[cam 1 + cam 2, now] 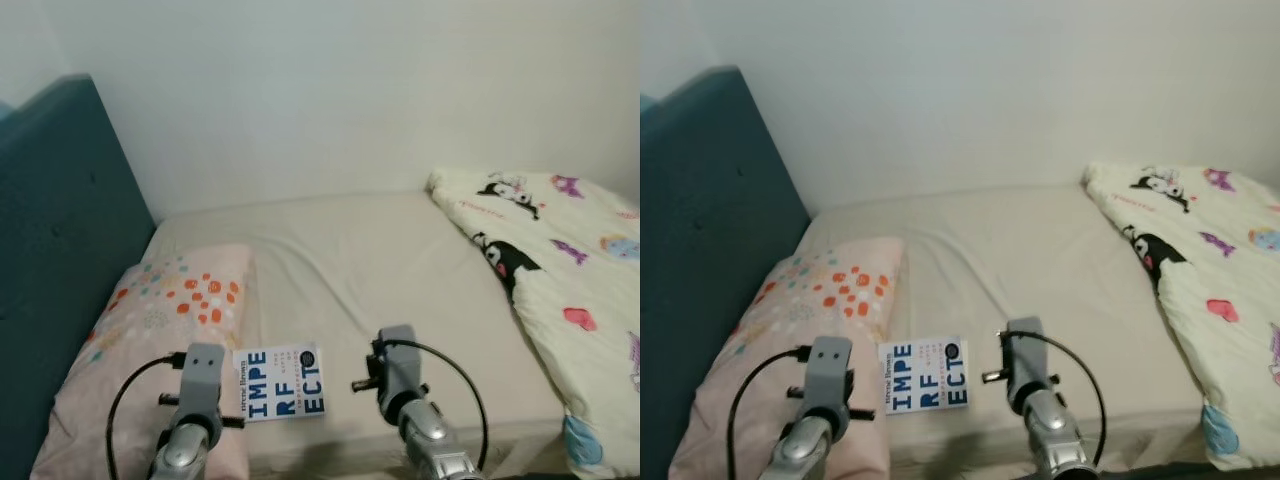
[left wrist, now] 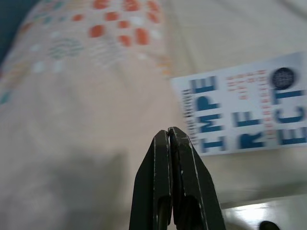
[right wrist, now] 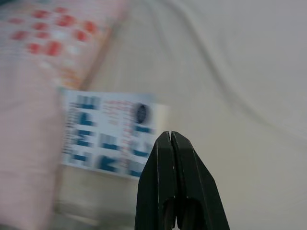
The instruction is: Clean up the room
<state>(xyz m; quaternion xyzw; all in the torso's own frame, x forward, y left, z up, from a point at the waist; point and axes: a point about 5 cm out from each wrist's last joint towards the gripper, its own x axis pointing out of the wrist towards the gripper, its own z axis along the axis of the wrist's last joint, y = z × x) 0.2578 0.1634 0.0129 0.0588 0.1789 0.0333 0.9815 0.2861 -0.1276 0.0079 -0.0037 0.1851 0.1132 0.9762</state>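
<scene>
Book point(image 1: 280, 381) reads "IMPE RF ECT" in big blue block letters on a white cover, w/ a dark round badge at one corner and small red print too fine to read. Text along the cover's left edge reads "Brené Brown". It lies flat, cover up, near the front edge of the bed point(image 1: 370, 260), just beside the pillow point(image 1: 160, 330); can't tell if the two touch.

Pillow sits at the bed's front-left corner, against the teal headboard point(image 1: 60, 250) that runs along the left edge. Pale pink, w/ orange, red and teal dots. Blanket point(image 1: 570, 270), cream w/ cartoon characters and hearts, is bunched along the right edge and hangs over the front-right corner. Middle of the bed and the strip along the far edge by the wall point(image 1: 350, 90) are bare beige sheet w/ a few creases.

Left end effector point(image 2: 170, 143): fingers pressed together, hovering over the pillow, book just off to its side. Right end effector point(image 3: 171, 143): fingers together too, above bare sheet, near the book's badge corner. Neither touches the book. Both arms reach in over the front edge, one on each side of the book.
</scene>
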